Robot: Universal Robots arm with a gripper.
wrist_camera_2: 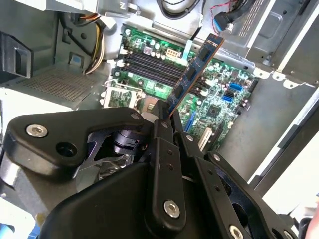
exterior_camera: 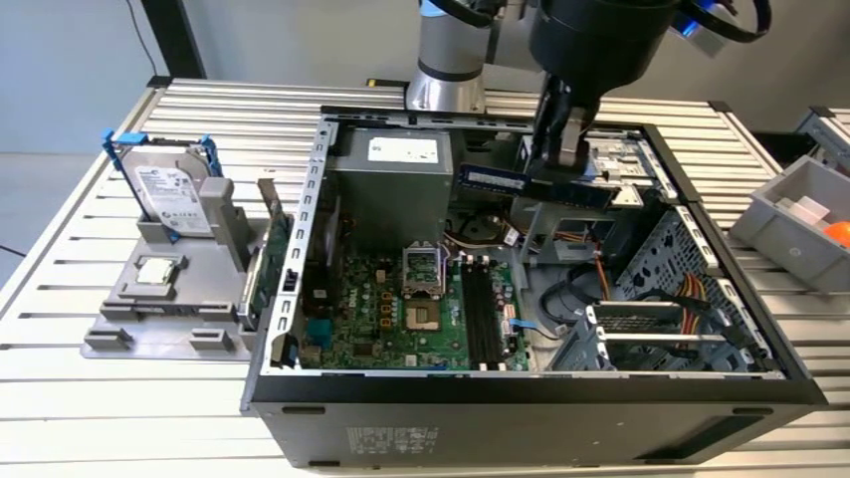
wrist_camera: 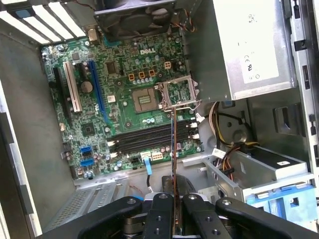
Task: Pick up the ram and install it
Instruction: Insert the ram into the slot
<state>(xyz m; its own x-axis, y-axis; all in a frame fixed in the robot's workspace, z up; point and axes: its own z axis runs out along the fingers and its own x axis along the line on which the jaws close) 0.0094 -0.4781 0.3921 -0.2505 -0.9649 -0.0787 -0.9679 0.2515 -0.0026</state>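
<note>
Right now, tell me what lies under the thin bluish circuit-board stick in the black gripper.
The bluish ram stick, clamped in the black gripper, hangs above the green motherboard; its long black slots lie below, apart from it. The stick's edge covers a thin strip of them.

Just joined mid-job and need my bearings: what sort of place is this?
Probably a robotics lab bench for PC assembly: an open computer case on a slotted aluminium table, a hard drive in a grey fixture, the gripper holding the ram above.

Thin dark-blue ram held on edge above the motherboard.
</note>
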